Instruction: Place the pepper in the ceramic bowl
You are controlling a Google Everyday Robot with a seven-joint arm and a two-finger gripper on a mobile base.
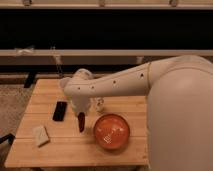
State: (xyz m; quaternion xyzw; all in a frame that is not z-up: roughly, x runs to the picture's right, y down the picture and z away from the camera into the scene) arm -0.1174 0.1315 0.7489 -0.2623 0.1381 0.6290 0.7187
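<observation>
My gripper (81,113) hangs over the middle of the wooden table (55,150), at the end of the white arm that reaches in from the right. It is shut on the pepper (81,123), a slim dark red piece that hangs upright below it, just above the tabletop. The ceramic bowl (111,131), wide and glossy orange-red, sits to the right of the pepper, a short gap away.
A flat black phone (60,110) lies to the left of the gripper. A pale flat block (40,135) rests near the front left corner. A small white cup (100,105) stands just behind the bowl, close to the arm.
</observation>
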